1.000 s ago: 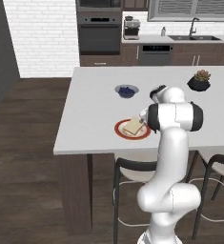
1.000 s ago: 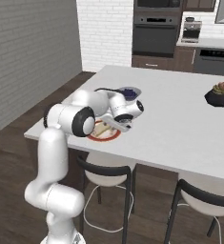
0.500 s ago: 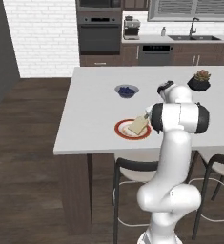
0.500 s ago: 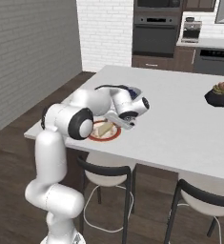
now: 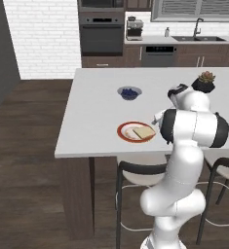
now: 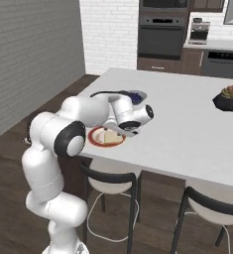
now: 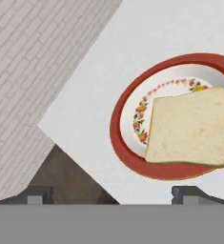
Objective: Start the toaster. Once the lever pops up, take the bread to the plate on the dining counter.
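Observation:
The bread [image 7: 194, 126] lies flat on the plate [image 7: 127, 157], a red-rimmed plate with a flowered inner ring, close to the near edge of the white dining counter [image 5: 96, 112]. My gripper [image 7: 113, 195] hangs open just above and beside the plate, nothing between its fingertips [image 7: 39, 193]. In the left base view the gripper [image 5: 155, 120] is at the right rim of the plate [image 5: 124, 132], with the bread [image 5: 143, 132] left of it. In the right base view the gripper [image 6: 119, 130] hovers over the bread [image 6: 109, 137]. The toaster is out of view.
A white bowl with blue contents [image 5: 129, 92] stands behind the plate, and a potted plant [image 5: 205, 80] at the counter's right. Black stools [image 5: 135, 170] are tucked under the near edge. Oven, sink and cabinets line the back wall.
The jaws have opened and let go of the bread, which now lies flat on the plate. The hand has drawn back a little from it.

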